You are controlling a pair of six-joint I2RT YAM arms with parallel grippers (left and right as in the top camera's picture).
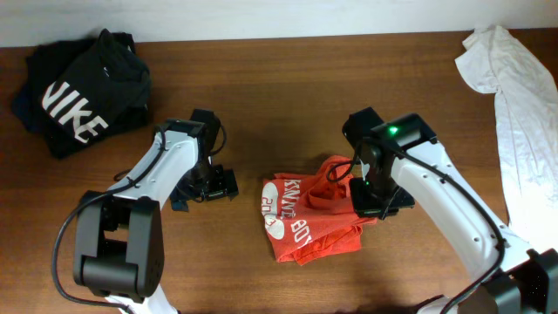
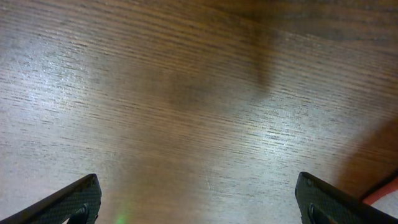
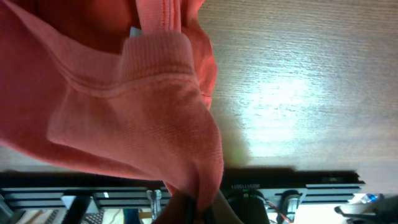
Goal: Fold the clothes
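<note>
The red-orange T-shirt (image 1: 305, 220) lies bunched in the middle of the table, white lettering showing on its left part. My right gripper (image 1: 370, 194) is shut on a fold of the shirt at its right edge; in the right wrist view the cloth (image 3: 137, 106) with a ribbed hem hangs from the pinched fingers (image 3: 199, 208). My left gripper (image 1: 218, 185) is open and empty, low over bare wood left of the shirt; its two fingertips show wide apart in the left wrist view (image 2: 199, 205), with a sliver of red cloth (image 2: 382, 194) at the right edge.
A black garment with white NIKE lettering (image 1: 83, 96) lies at the back left. A white garment (image 1: 519, 96) lies along the right side. The wooden table (image 1: 288, 87) runs to the wall at the back.
</note>
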